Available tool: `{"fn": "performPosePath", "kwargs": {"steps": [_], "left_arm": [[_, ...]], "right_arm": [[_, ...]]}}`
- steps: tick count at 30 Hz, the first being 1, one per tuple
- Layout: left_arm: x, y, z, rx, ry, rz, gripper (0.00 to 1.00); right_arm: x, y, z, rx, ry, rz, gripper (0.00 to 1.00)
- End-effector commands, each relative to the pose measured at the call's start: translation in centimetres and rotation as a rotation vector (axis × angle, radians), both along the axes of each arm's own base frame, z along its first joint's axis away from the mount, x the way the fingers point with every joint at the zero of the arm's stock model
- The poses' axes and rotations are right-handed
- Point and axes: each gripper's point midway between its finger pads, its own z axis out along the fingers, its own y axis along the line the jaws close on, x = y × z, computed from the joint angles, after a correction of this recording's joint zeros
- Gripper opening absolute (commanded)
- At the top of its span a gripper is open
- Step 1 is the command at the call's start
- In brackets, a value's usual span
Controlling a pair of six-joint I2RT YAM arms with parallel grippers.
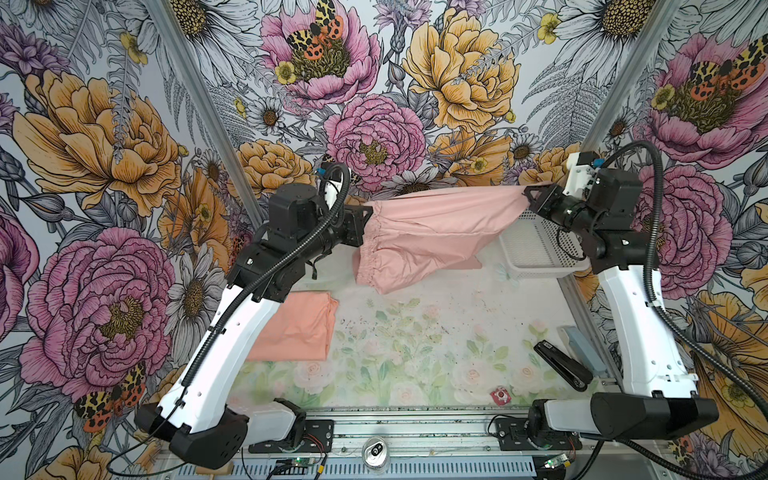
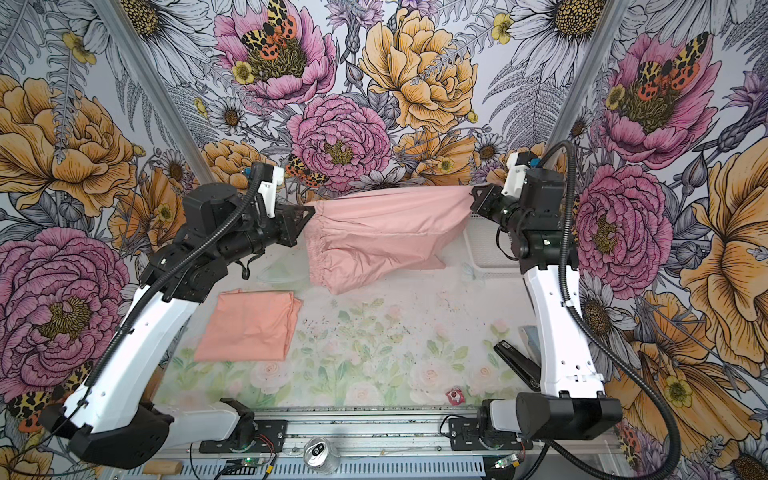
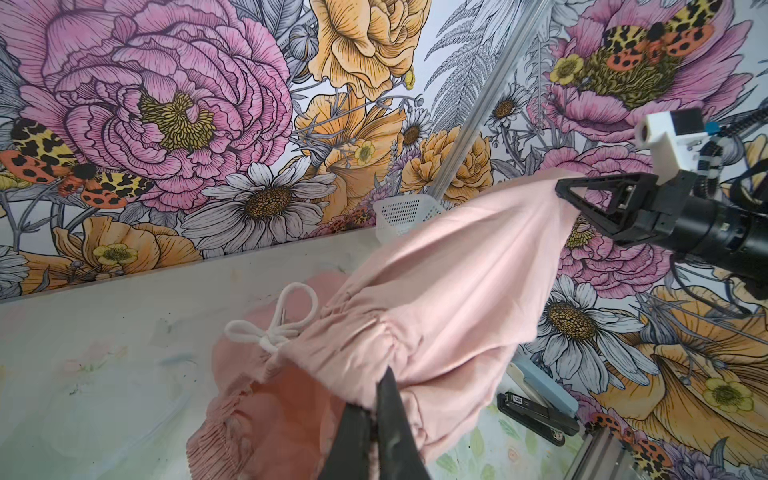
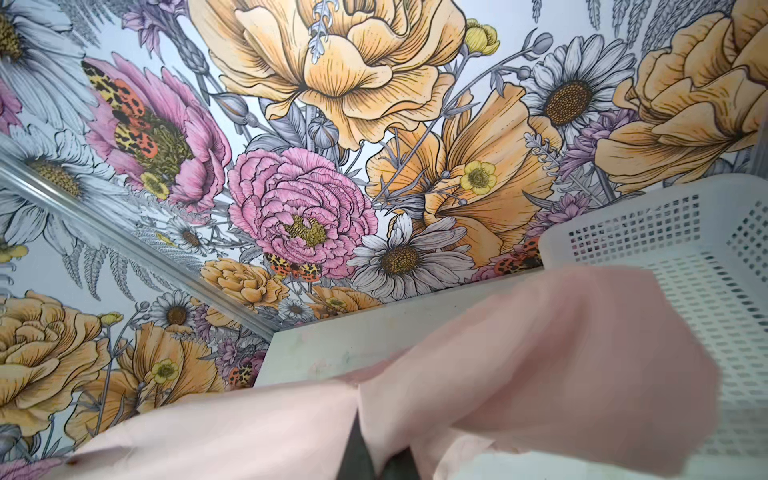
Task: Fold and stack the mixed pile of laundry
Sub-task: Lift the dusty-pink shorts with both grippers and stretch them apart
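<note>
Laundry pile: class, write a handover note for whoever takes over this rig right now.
Left gripper: shut on the gathered end of the pink garment.
Right gripper: shut on its opposite end; the cloth hangs stretched between them.
Peach T-shirt: folded, flat on the table, left side.
Done: T-shirt fold, it seems.
Left: fold the pink garment, stack both.

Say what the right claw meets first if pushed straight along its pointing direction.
The pink garment it is shut on, stretched from the right claw to the left claw. What lies past the cloth is unclear.
</note>
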Motion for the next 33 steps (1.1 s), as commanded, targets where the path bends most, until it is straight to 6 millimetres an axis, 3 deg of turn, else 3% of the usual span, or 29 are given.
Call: {"fn": "performPosePath", "kwargs": {"steps": [1, 5, 9, 12, 17, 23, 27, 29, 33], "left_arm": [[-1.4, 2.6, 0.9, -0.06, -0.018, 0.106, 0.0], [-2.5, 3.6, 1.1, -0.087, -0.024, 0.123, 0.0], [-0.9, 3.3, 1.6, -0.08, -0.024, 0.121, 0.0], [2.0, 2.7, 1.4, -0.076, -0.014, 0.115, 0.0], [7.8, 2.3, 1.6, -0.083, -0.024, 0.117, 0.0], [14.6, 1.6, 3.4, -0.096, -0.091, 0.094, 0.0], [18.3, 1.9, 6.0, -0.113, -0.197, 0.116, 0.0], [20.2, 2.2, 7.3, -0.136, -0.242, 0.119, 0.0], [20.5, 2.8, 10.9, -0.162, -0.359, 0.093, 0.0]], "right_arm": [[-3.2, -0.3, 1.0, -0.036, 0.009, -0.003, 0.0], [-4.0, -0.3, 2.6, -0.039, -0.013, 0.0, 0.0], [-1.7, -0.7, 4.8, -0.044, -0.051, -0.014, 0.0], [1.7, -0.9, 4.8, -0.04, -0.04, -0.01, 0.0], [7.6, -1.1, 3.1, -0.04, -0.005, 0.005, 0.0], [13.1, -2.1, 2.7, -0.048, -0.029, -0.018, 0.0], [15.3, -3.6, 5.3, -0.017, -0.127, -0.048, 0.0], [15.3, -4.6, 8.0, 0.027, -0.216, -0.055, 0.0], [14.2, -5.2, 11.1, 0.065, -0.315, -0.035, 0.0]]}}
